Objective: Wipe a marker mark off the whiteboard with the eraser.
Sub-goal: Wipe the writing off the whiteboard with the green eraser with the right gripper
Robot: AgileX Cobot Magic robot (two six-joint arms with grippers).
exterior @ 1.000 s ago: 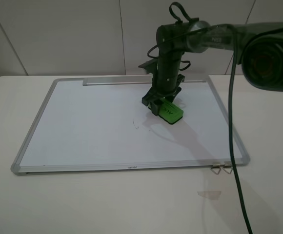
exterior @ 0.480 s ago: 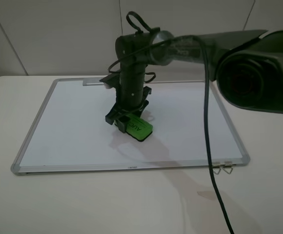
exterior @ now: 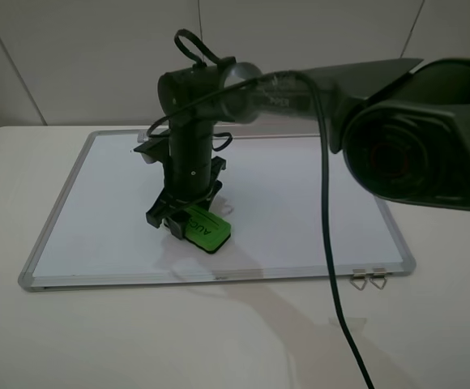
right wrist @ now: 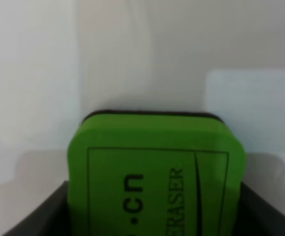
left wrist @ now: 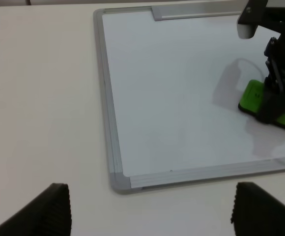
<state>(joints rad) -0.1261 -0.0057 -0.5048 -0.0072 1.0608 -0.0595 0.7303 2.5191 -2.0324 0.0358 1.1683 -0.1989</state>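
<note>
There, the right gripper [exterior: 180, 224] clamped the eraser [exterior: 206, 231] down on the whiteboard [exterior: 300, 203] near its front edge; the left gripper [left wrist: 150, 214] held its fingers wide apart.

Surface [exterior: 97, 340]: pale cream top, plain and matte.
Whiteboard [exterior: 300, 207]: lies flat on the surface; silver frame, rounded corners, tray strip [left wrist: 196, 11] along the far edge.
Clips [exterior: 368, 279]: two small metal ones, on the surface just beside the whiteboard's near right corner.
</note>
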